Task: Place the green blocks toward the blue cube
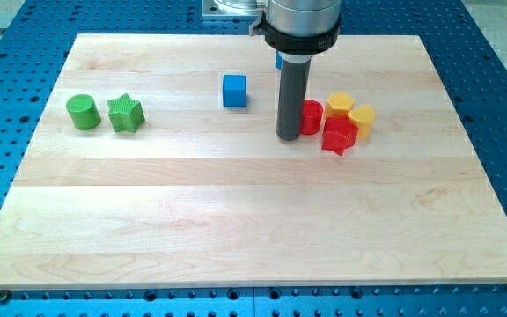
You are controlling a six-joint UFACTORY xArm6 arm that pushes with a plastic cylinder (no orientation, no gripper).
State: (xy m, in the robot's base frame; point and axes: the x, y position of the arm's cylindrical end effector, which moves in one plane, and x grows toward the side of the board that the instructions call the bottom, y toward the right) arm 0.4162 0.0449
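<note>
A green cylinder (83, 113) and a green star block (124, 114) sit side by side near the view's left edge of the wooden board (236, 220). The blue cube (234, 91) stands near the top centre, well to the right of the green blocks. My tip (289, 137) rests on the board to the right of and below the blue cube, just left of a red cylinder (311, 116). It is far from the green blocks.
A red star block (339, 136), a yellow block (340, 104) and another yellow block (362, 118) cluster right of my tip. A bit of another blue block (277, 61) shows behind the rod. A blue perforated table (500, 88) surrounds the board.
</note>
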